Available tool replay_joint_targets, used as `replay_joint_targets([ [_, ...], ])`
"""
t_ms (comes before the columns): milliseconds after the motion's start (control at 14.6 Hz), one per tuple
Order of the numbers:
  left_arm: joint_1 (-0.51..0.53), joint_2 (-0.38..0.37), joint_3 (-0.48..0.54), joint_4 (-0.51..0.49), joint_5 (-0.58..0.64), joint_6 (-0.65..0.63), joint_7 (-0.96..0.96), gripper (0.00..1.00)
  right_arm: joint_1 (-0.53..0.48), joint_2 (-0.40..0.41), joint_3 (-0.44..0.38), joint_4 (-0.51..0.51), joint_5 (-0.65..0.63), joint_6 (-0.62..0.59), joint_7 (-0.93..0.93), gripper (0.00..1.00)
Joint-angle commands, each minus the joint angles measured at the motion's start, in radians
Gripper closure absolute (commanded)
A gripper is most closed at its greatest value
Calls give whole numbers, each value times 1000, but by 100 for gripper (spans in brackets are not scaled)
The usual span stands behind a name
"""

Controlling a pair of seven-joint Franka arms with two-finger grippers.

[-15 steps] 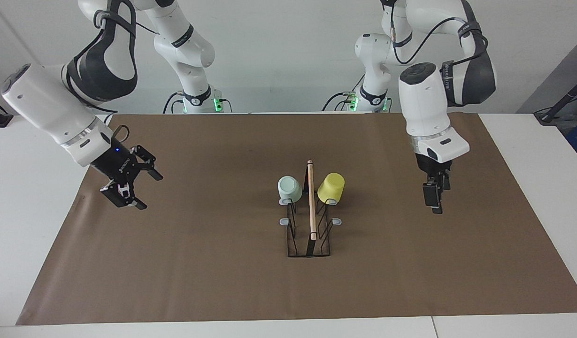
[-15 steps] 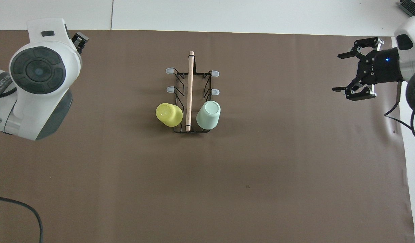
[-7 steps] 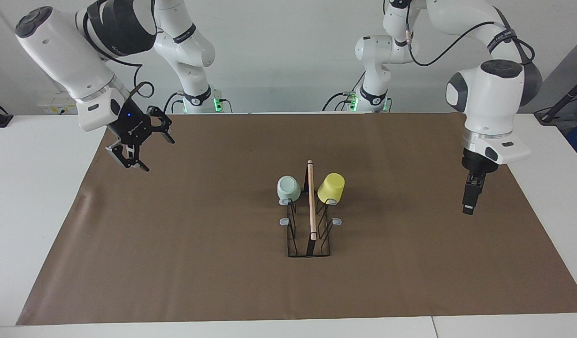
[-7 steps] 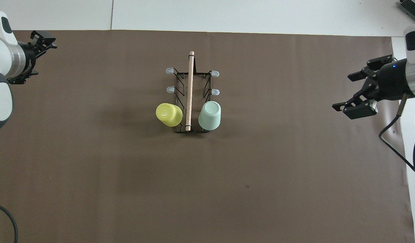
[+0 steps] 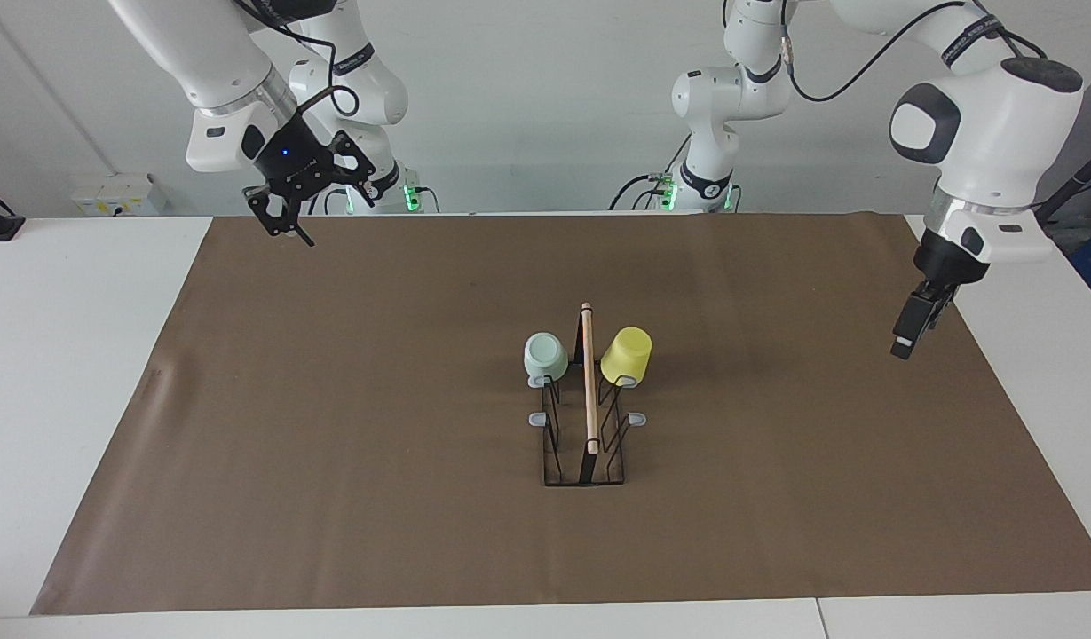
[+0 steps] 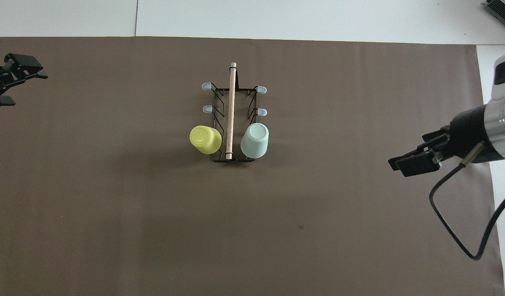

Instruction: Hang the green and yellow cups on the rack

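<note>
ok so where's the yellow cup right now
The yellow cup hangs upside down on the rack, on the prong nearest the robots on the left arm's side, across the wooden rod from the green cup.

- Both views are bright, evenly lit and sharp.
- Soft, faint shadows lie on the brown mat beside the rack.
- No glare or blur shows.

Yellow cup and green cup hang on rack, on prongs nearest robots.
</note>
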Motion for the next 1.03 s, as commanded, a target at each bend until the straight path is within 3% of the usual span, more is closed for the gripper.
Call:
replay_joint_targets([
  [0,10,-94,-14,0,-21,-180,175,0,-2,-41,2,-29,-21,-60,143,0],
  [273,-1,-155,-21,11,-15,-361,363,0,-71,-42,-21,-37,-39,-19,136,0],
  [410,-1,-164,-21,20,-10,-431,478,0,12,-47,-90,-41,-52,-12,122,0],
  [547,-4,-167,-37,51,5,-528,509,0,124,-36,-183,-40,-123,80,137,0],
  [683,2,-161,-80,80,42,-580,519,0,179,37,-266,-18,-139,120,139,0],
  [888,137,-157,-218,89,41,-592,528,0,208,126,-283,84,-192,110,144,0],
  [957,128,-164,-217,79,39,-586,531,0,257,130,-307,89,-217,104,165,0],
])
